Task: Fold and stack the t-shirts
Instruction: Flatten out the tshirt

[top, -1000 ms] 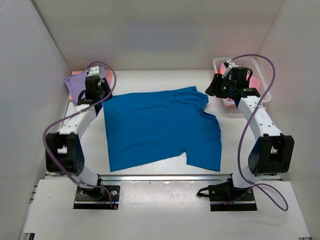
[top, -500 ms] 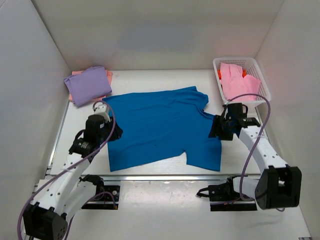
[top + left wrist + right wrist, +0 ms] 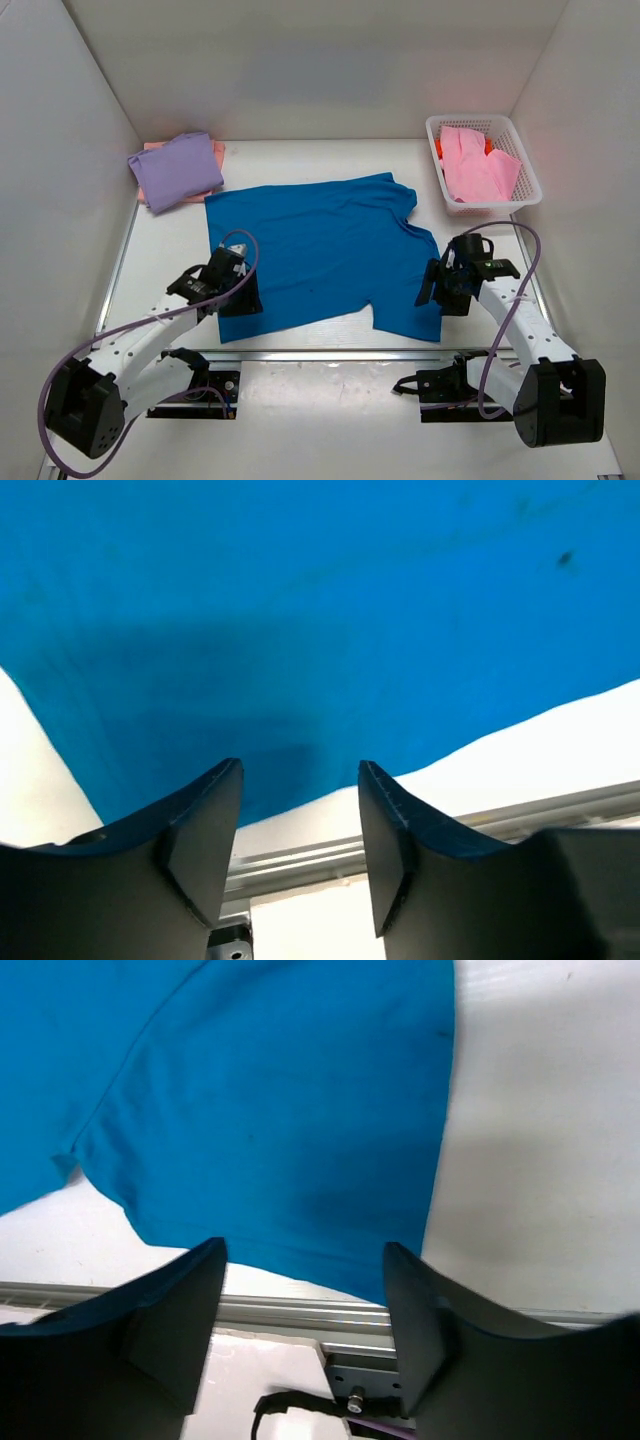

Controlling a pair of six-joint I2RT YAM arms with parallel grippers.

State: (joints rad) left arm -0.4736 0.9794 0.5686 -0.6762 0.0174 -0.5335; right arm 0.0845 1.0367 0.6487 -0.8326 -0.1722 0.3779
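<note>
Blue shirt (image 3: 310,250) lies flat on the table (image 3: 330,160), its near edge running side to side. My left claw (image 3: 238,298) hangs over the near-left corner, my right claw (image 3: 432,287) over the near-right. Both have jaws apart, holding nothing. The cloth edge lies just ahead of each.

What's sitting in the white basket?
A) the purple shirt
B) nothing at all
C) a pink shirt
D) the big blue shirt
C: a pink shirt lies bunched inside the white basket at the far right corner of the table.
</note>
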